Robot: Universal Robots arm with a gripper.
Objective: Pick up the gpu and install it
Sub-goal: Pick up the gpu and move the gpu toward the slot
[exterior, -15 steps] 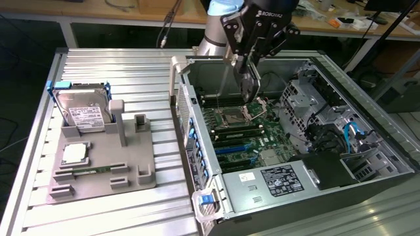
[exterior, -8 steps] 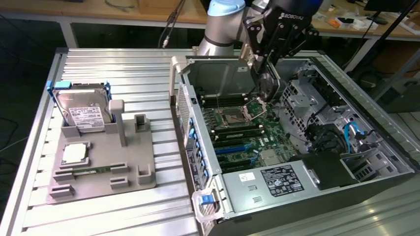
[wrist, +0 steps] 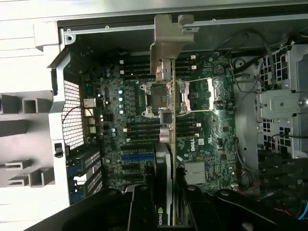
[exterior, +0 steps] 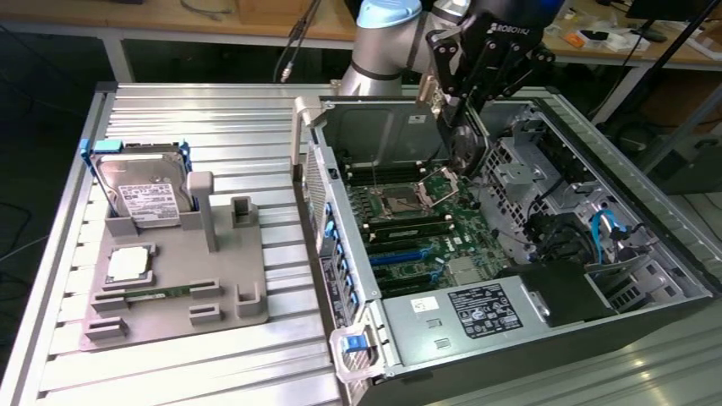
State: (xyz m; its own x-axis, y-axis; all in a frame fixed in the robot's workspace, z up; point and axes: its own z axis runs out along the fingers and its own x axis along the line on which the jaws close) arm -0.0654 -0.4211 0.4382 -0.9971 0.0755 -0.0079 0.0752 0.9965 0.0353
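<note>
I hold the gpu (exterior: pixel 462 148) clamped in my end effector (exterior: pixel 455 114). It is a thin, flat, dark card with a pale silver metal bracket strip at one end. It hangs upright and edge-down, clear of every surface, over the motherboard (exterior: pixel 412 224) near the processor socket. It is not seated in any slot.

The tray (exterior: pixel 220 283) lies on the counter (exterior: pixel 181 364) beside the case (exterior: pixel 390 135); a hard drive (exterior: pixel 141 194) stands in it. The gpu (wrist: pixel 168 48) hangs over the motherboard (wrist: pixel 207 139).
</note>
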